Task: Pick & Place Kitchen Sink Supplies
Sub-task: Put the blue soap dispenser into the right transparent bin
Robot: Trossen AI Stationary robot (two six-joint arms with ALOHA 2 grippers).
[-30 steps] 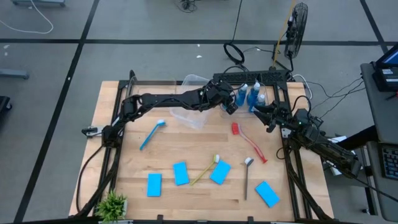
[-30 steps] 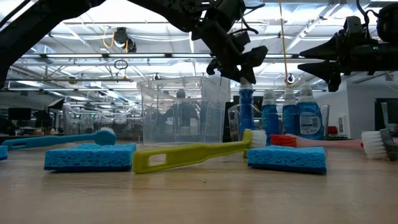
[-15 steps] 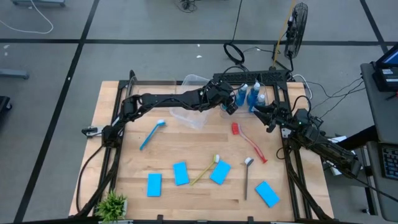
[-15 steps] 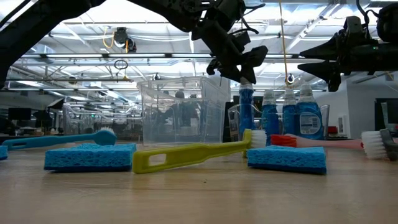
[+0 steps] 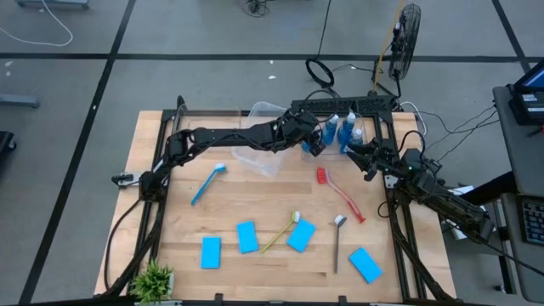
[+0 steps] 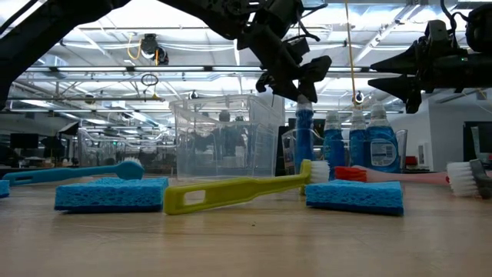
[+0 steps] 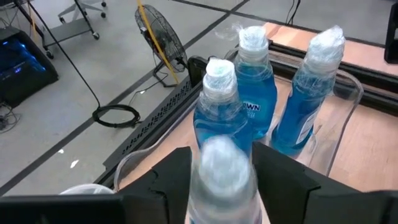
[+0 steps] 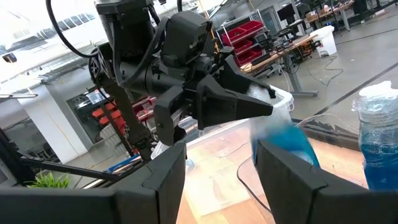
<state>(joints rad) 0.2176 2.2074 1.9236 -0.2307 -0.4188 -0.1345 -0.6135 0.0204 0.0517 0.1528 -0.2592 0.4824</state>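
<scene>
Tilted and moving at the table's far edge: fourth bottle (image 7: 222, 174), its cap between the left gripper (image 6: 296, 81) fingers, small gaps seen either side in the left wrist view, so not clamped. Grouped just behind in a clear tub (image 7: 339, 118): three bottles (image 7: 249, 93). Seen from above: four sponges (image 5: 247, 237) and brushes (image 5: 340, 194) scattered nearer. Hung parted and empty just right of the bottles: right gripper (image 5: 349, 151).
</scene>
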